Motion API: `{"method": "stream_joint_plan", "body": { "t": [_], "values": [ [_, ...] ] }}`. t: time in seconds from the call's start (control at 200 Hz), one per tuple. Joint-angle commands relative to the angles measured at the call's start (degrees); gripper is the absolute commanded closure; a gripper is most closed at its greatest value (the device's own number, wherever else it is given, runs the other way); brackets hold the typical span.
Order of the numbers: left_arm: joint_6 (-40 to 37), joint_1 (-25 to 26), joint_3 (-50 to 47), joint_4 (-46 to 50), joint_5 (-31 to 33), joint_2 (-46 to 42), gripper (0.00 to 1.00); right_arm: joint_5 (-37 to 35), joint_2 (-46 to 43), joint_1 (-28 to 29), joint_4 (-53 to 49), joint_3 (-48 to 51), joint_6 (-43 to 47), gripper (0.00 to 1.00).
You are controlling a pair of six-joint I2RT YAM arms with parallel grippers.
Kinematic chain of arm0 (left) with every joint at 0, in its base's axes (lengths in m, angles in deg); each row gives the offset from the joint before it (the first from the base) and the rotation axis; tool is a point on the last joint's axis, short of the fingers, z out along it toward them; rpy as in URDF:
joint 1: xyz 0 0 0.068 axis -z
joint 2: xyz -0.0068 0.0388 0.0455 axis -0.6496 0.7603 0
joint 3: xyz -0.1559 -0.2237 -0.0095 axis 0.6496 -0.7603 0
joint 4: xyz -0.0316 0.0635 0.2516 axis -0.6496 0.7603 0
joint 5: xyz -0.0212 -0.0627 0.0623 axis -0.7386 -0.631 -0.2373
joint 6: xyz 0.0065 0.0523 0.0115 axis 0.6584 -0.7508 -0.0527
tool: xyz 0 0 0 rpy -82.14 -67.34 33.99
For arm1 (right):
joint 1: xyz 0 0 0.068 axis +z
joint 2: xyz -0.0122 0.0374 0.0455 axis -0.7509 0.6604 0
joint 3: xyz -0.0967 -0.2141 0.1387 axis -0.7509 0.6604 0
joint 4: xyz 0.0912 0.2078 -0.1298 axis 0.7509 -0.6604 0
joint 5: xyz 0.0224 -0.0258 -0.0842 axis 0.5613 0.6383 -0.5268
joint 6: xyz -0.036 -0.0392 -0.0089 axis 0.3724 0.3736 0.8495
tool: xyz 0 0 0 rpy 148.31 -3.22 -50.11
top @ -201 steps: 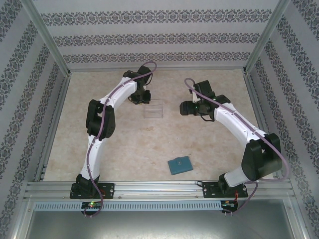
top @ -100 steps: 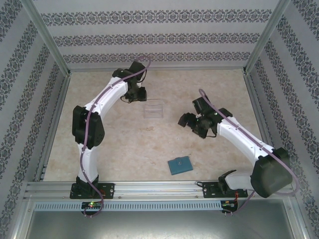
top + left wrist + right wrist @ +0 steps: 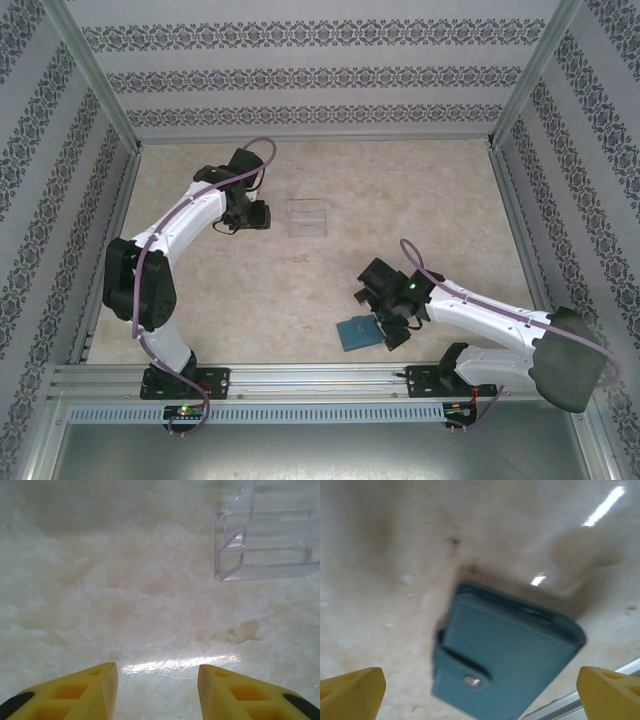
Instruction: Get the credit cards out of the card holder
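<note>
Right fingers (image 3: 351, 690) newly down over closed card holder (image 3: 505, 655), wide apart; left fingers (image 3: 75, 692) parted, empty.

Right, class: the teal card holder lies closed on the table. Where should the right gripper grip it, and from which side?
Probably from above, pinching two opposite edges, clear of the snapped strap. The card holder lies flat and closed on the table, so only its thin edges offer purchase. The right gripper is open wide above it.
</note>
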Motion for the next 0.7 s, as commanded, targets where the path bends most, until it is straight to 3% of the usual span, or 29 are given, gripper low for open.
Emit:
{"method": "stream_joint_plan", "body": {
  "t": [0.0,0.445,0.694],
  "values": [
    [-2.26,-0.45,-1.39,-1.63,-0.81,-1.94,0.53,-3.09,-0.15,2.29,2.11,1.20,-13.18,0.02],
    [-2.03,-0.52,-2.53,-2.31,-2.60,-4.18,0.52,0.06,10.99,2.43,7.40,-1.81,-13.42,0.02],
    [-1.90,-0.66,-2.14,-3.00,-3.20,-4.29,0.52,1.63,14.35,2.07,7.05,-2.40,-11.22,0.13]
  ]
}}
